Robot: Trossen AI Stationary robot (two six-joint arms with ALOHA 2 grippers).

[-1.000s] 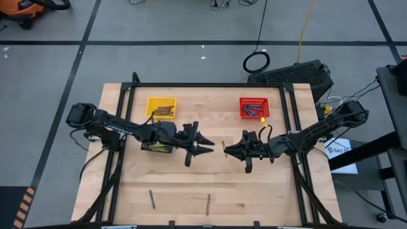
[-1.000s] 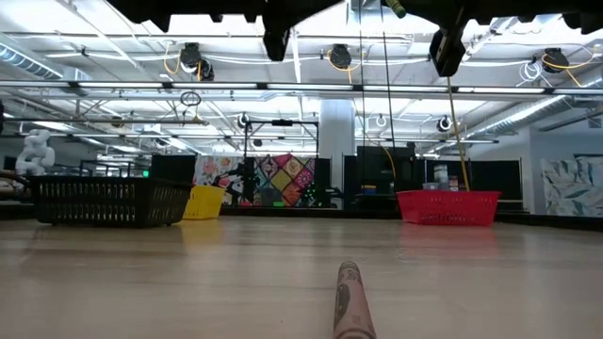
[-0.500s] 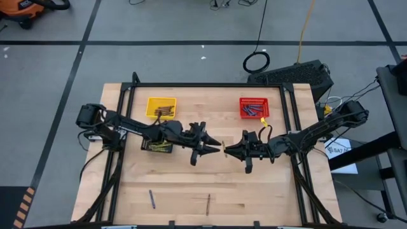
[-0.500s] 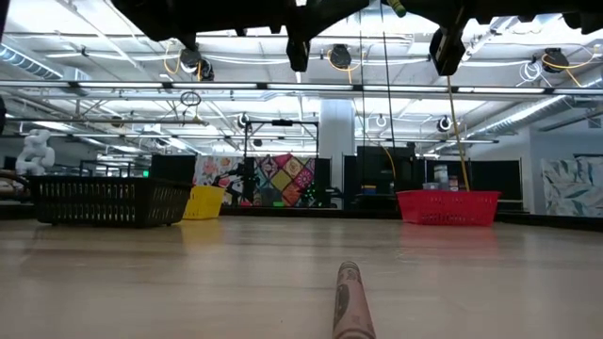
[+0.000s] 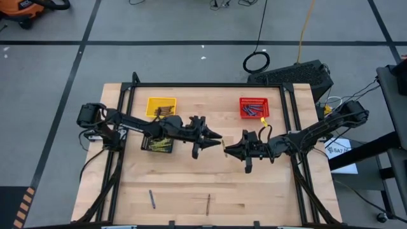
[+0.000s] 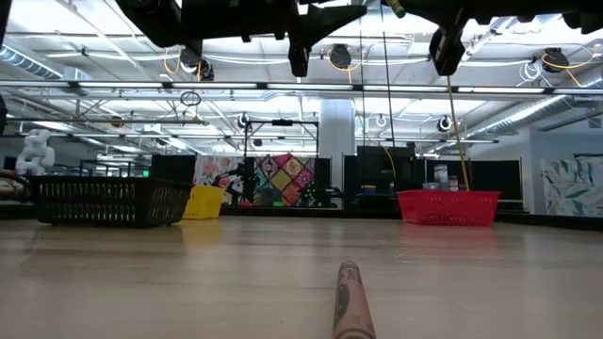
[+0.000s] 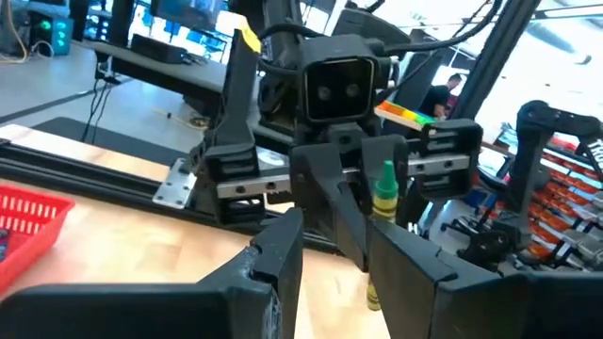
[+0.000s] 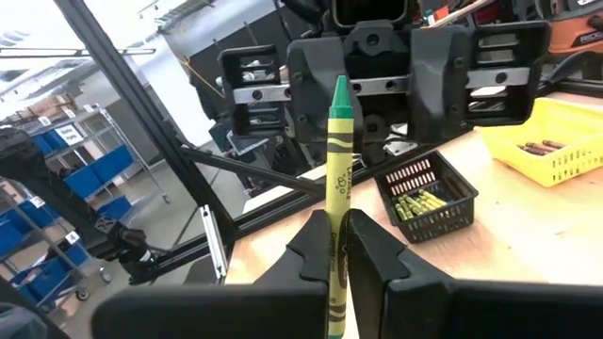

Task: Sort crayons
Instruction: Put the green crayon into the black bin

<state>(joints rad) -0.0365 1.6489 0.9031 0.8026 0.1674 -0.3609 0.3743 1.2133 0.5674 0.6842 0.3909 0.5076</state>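
My right gripper (image 5: 227, 148) hovers over the middle of the table, shut on a yellow-green crayon (image 8: 339, 151). Facing it from the left is my left gripper (image 5: 215, 141), open, its fingers (image 7: 283, 259) spread close by the crayon without any touch that I can see. Two more crayons lie flat near the table's front edge, a blue-grey one (image 5: 152, 199) and a brown one (image 5: 208, 203). Other crayons lie in the yellow basket (image 5: 161, 107), the red basket (image 5: 254, 107) and the black basket (image 5: 156, 144). My right gripper pinches the yellow-green crayon's wrapped shaft (image 8: 333, 221), below its middle, between its two fingers. The fingers come level from the table's right and lie across the crayon. The crayon stands roughly upright, pointed tip (image 7: 385, 170) up, lifted clear of the table.
The three small baskets stand in the far half of the table. A black frame rail (image 5: 203, 85) runs along the far edge and down both sides. The brown crayon (image 6: 349, 301) lies close before the low camera.
My left gripper has gone toward the table's right edge, closing on my right gripper and the crayon it holds, and stays open. The right gripper and its crayon have kept still.
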